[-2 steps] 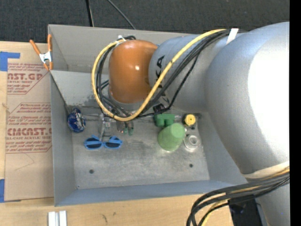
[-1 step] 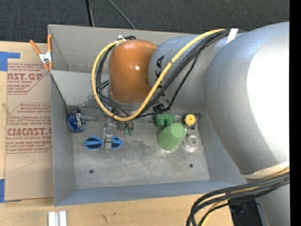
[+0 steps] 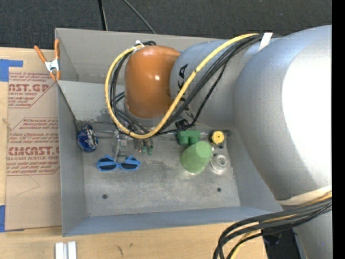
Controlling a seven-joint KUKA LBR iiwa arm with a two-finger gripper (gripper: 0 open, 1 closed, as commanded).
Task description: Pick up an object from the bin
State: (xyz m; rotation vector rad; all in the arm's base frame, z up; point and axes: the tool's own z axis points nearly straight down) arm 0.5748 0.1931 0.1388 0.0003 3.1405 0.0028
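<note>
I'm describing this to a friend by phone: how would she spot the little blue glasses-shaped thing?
Start at the grey bin and go to the left half of its floor, below the arm's orange cover. The blue glasses-shaped thing lies flat there. Its two joined oval lenses set it apart from the rounder dark blue thing by the left wall.

- Grey metal bin (image 3: 161, 196) — flat scuffed floor, sloped walls.
- At the left, by the foot of the wall: small blue round thing (image 3: 85, 138).
- Nearer and just right of it: blue toy glasses (image 3: 117, 164), lying flat.
- Right of middle: pale green cylinder (image 3: 195, 156), touching a darker green piece (image 3: 187, 138) on its far side.
- Further right: small yellow piece (image 3: 217, 137) — nearer, a clear round cap (image 3: 219, 162) just beside the cylinder.
</note>
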